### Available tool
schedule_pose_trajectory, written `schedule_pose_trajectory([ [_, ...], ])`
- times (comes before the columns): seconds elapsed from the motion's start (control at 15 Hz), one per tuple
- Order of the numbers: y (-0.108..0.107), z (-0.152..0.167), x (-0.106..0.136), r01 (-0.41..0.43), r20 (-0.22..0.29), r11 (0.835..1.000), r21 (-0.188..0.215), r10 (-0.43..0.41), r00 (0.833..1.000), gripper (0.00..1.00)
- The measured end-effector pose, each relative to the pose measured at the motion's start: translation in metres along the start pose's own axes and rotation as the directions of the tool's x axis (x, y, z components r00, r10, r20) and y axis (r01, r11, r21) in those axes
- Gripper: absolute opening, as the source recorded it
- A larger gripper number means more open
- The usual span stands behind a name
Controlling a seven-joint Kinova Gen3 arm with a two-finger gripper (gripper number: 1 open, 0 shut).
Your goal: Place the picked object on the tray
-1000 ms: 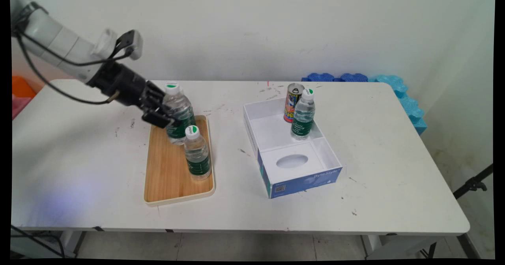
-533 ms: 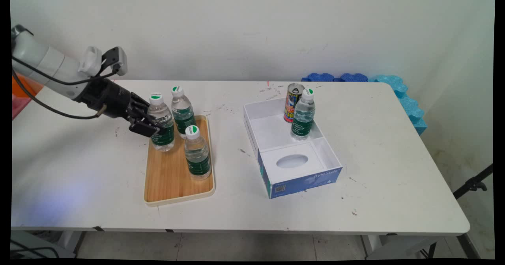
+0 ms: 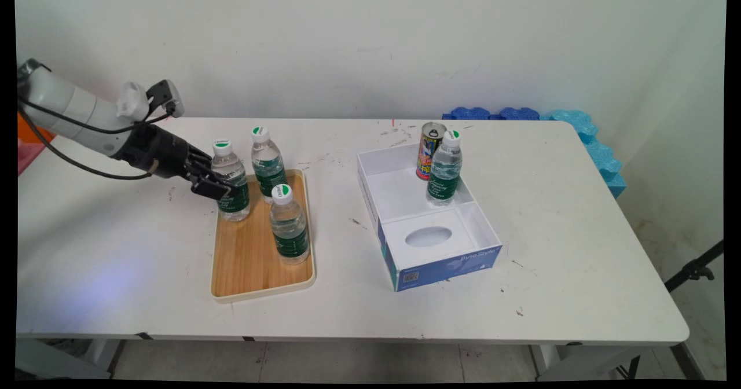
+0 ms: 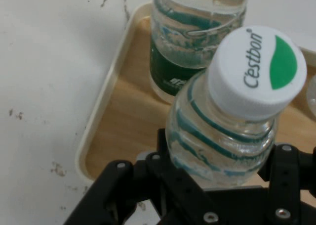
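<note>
Since a second ago I have carried the water bottle (image 3: 231,181) leftward and lowered it to the wooden tray (image 3: 249,261), clear of its two neighbours. My fingers (image 3: 215,189) grip its body, base near the tray's far left corner.

At the left edge of the main view the arm (image 3: 69,108) shows as a chain of rounded white cylindrical links with faint seams between segments. Thin black cables (image 3: 75,163) loop beneath it and across its upper side. Near the wrist a white knob-like cap and a small grey-and-black box sit on top. Below them comes a black cylindrical wrist section, ending in the black two-finger gripper (image 3: 215,185). Along the bottom of the hand view, the gripper's linkage is matte black, built of angular flat bars joined by small silver screw heads at the pivots.
</note>
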Motion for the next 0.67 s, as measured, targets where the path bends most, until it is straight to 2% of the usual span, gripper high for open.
schedule_pose_trajectory([
  [0.4,-0.004,0.011,-0.004,0.030,-0.043,1.000,-0.004,-0.030,0.999,0.00],
  [0.47,-0.005,0.012,-0.005,0.030,-0.046,1.000,-0.005,-0.031,0.998,1.00],
  [0.67,-0.006,0.014,-0.009,0.025,-0.045,1.000,-0.007,-0.025,0.999,1.00],
])
